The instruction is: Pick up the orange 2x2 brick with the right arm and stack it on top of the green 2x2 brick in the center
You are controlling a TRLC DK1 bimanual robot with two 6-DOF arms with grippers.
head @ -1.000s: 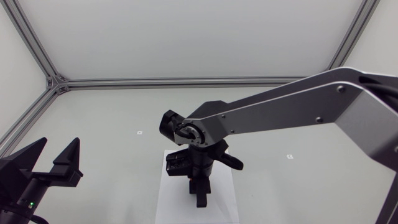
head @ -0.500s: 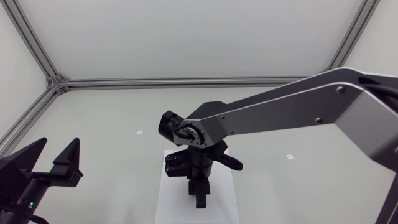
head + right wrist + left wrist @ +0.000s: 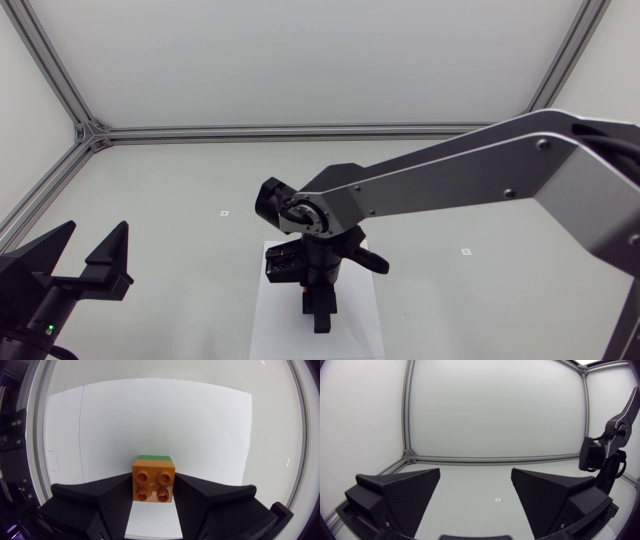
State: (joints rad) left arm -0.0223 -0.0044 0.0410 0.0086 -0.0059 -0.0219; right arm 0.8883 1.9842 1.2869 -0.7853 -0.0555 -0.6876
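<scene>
In the right wrist view the orange 2x2 brick [image 3: 153, 477] sits studs-up between the two black fingers of my right gripper [image 3: 153, 488], which is shut on it from both sides. Just past its far edge shows a thin strip of the green brick [image 3: 154, 457], directly below the orange one; whether the two touch I cannot tell. Seen from the head view, my right gripper [image 3: 318, 312] points straight down over the white sheet [image 3: 268, 325] at the table's centre and hides both bricks. My left gripper [image 3: 88, 252] stands open and empty at the near left.
The white sheet [image 3: 150, 415] lies flat under the bricks. An aluminium frame [image 3: 90, 132] runs along the table's back and sides. From the left wrist view, my left gripper [image 3: 476, 491] looks across bare table toward the back wall, with my right arm [image 3: 600, 455] at the right edge.
</scene>
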